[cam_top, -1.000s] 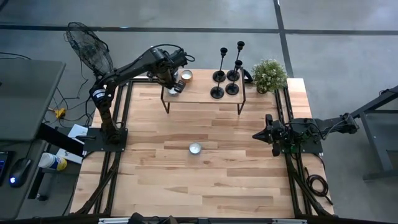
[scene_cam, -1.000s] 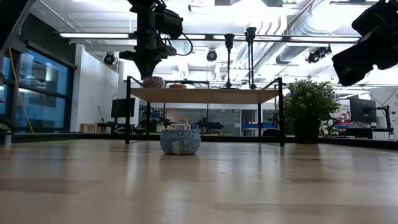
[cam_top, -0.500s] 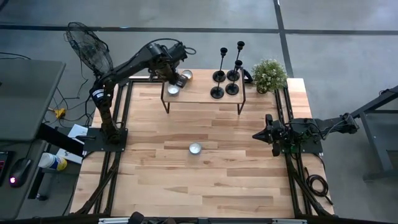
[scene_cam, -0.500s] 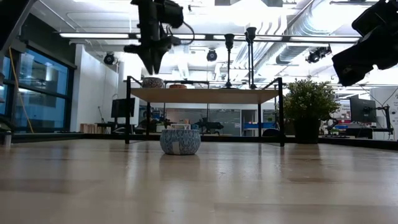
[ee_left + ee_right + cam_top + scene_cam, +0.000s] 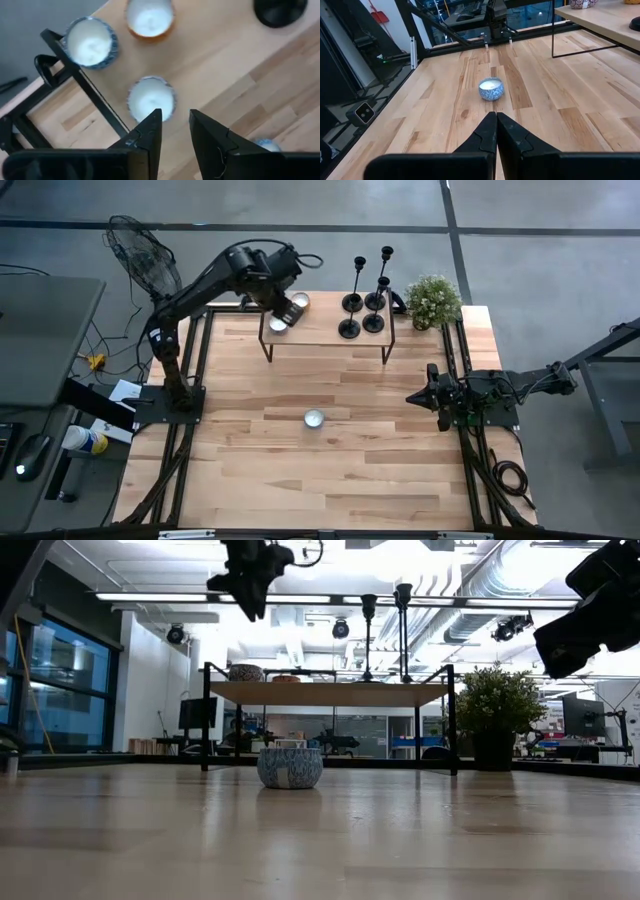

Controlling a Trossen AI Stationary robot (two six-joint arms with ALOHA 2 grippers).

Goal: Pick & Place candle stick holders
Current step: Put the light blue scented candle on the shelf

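The left gripper hangs above the small raised shelf at about 11 o'clock on the table, fingers slightly parted and grasping nothing, directly over the tealight candles. The four candle stick holders stand clustered at the shelf's opposite end, toward 1 o'clock beside the potted plant, well apart from that gripper. The right gripper waits clenched at 3 o'clock, low over the table. The risk, as I judge it: the holders stand close together on narrow bases, so reaching for one could tip its neighbours or knock them off the shelf's edge.
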